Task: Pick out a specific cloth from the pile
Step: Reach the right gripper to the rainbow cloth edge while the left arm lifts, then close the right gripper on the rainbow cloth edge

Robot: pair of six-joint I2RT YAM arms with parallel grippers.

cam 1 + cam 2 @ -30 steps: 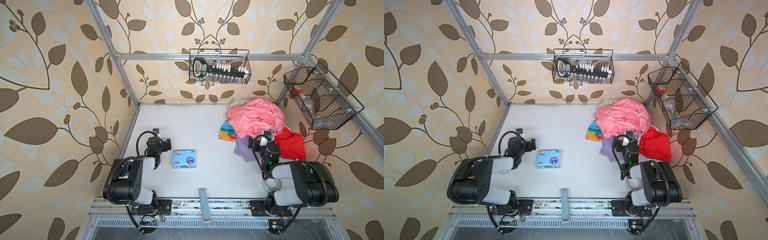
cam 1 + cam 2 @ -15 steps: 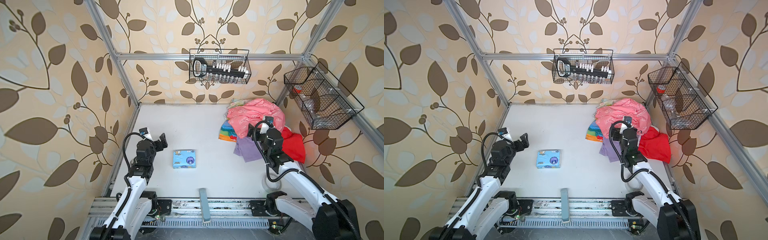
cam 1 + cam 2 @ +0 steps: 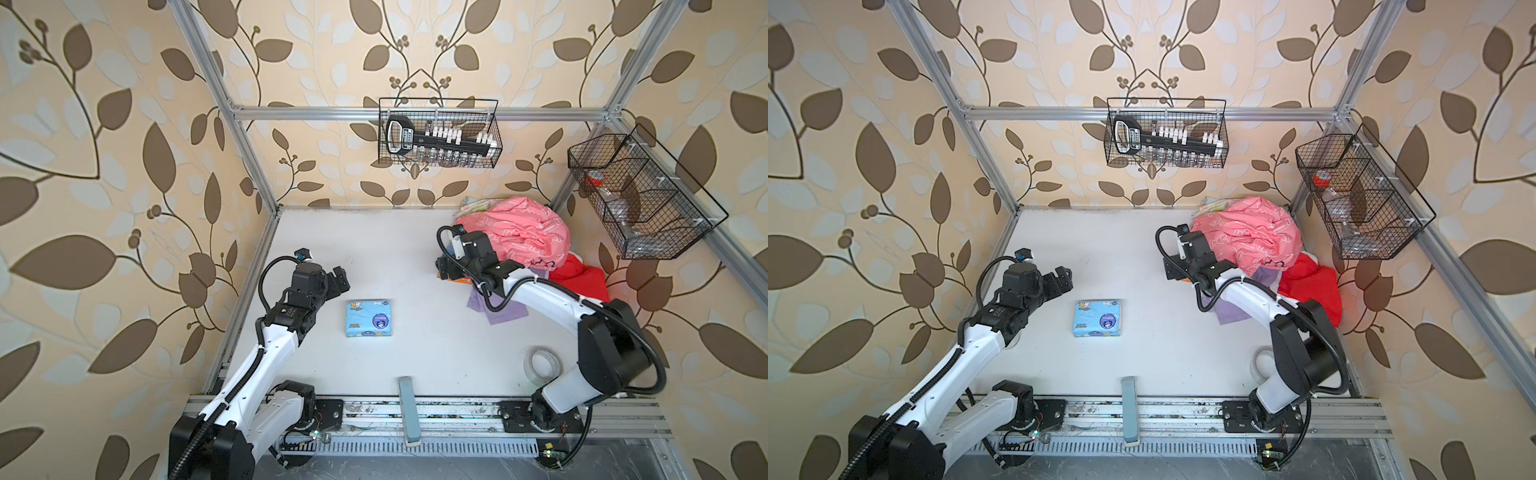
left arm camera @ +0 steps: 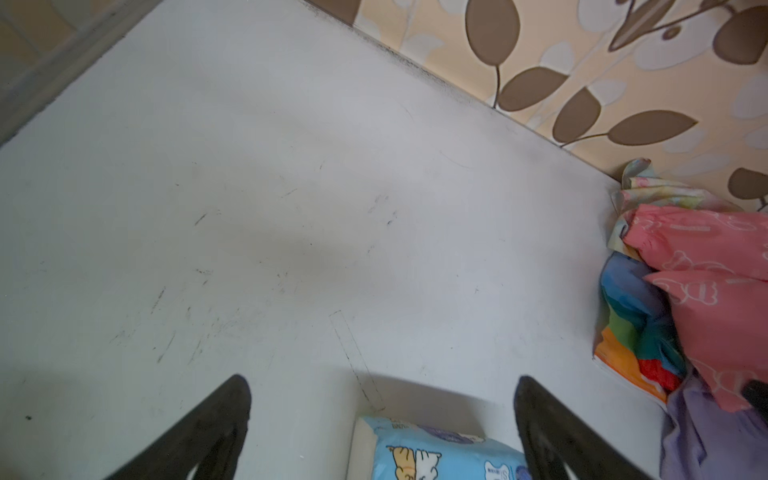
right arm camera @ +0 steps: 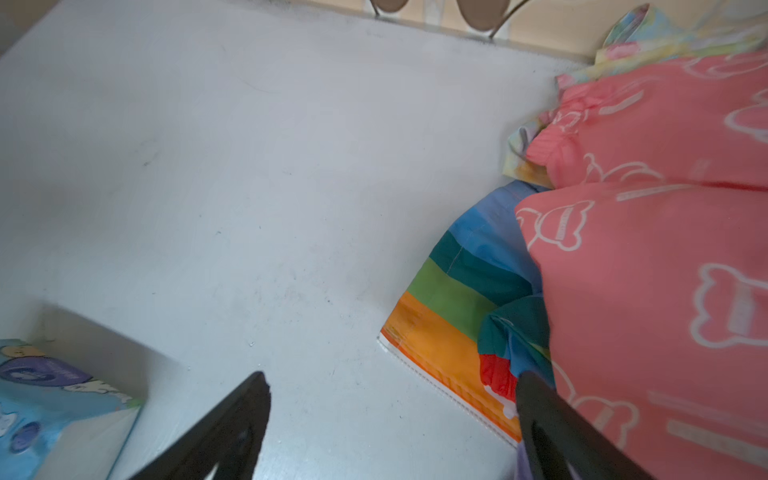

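Observation:
The cloth shows as a rainbow-striped corner (image 5: 457, 291) flat on the table and a bright red part (image 3: 582, 278) at the pile's near right side. The rest lies under the pile (image 3: 523, 237), which is topped by pink fabric with white print. My right gripper (image 5: 392, 378) hangs open over the table at the striped corner, one finger (image 5: 540, 407) right at its orange edge, with nothing between the jaws. In both top views this gripper (image 3: 446, 266) (image 3: 1173, 268) hides most of the stripes. My left gripper (image 4: 382, 380) (image 3: 338, 280) is open and empty at the left.
A blue tissue pack (image 3: 369, 318) lies mid-table beside the left gripper. Lilac fabric (image 3: 498, 309) spreads under the right forearm. A tape roll (image 3: 546, 363) sits by the right arm's base. Wire baskets (image 3: 440, 133) (image 3: 640, 199) hang on the back and right walls.
Both arms have unfolded and reached out from their bases. The right gripper has swung left to the pile's striped corner; the left gripper has gone up and back, near the tissue pack.

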